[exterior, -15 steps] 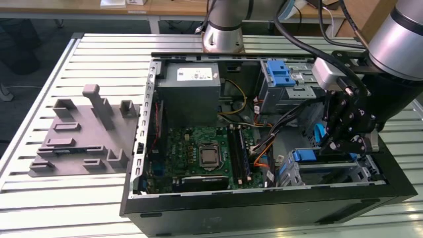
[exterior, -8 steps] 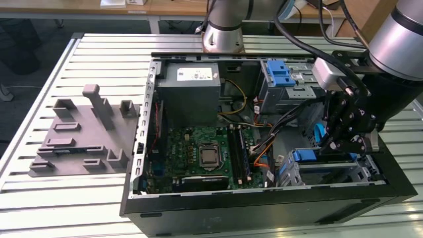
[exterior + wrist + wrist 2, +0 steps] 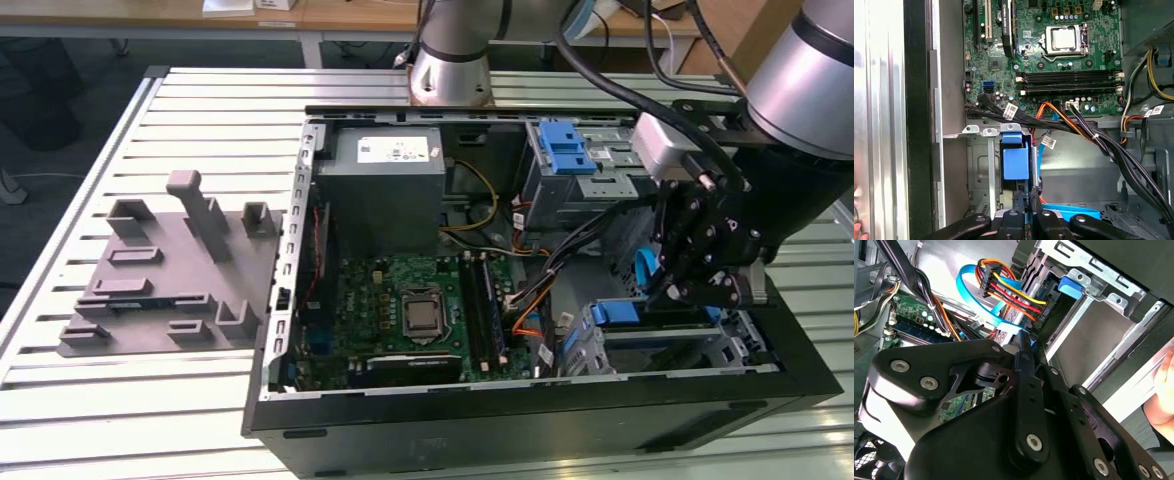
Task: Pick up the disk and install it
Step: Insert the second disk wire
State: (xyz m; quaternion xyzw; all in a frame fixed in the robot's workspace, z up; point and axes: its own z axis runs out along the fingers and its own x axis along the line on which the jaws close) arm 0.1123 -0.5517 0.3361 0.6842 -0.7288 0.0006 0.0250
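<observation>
My gripper (image 3: pixel 674 295) reaches down into the open computer case (image 3: pixel 287 300) at the exterior view's right, over the lower drive cage. In the first wrist view its two fingers (image 3: pixel 1018 202) stand close together, pinching a thin blue edge. That edge runs on as the blue rail of the disk (image 3: pixel 1069 212), which lies low in the bay; the rest of the disk is hidden. In the second wrist view the gripper (image 3: pixel 1024 340) points at the cage mouth, beside the blue data cable (image 3: pixel 966 290).
The cage's blue latch (image 3: pixel 1016 155) sits just beyond the fingers. Black and orange cable bundles (image 3: pixel 1094 135) cross nearby. The motherboard (image 3: pixel 414 310), power supply (image 3: pixel 380 180) and upper cage (image 3: pixel 567 150) crowd the case. A grey fixture (image 3: pixel 160 270) lies outside it. A hand (image 3: pixel 1160 407) is near the case.
</observation>
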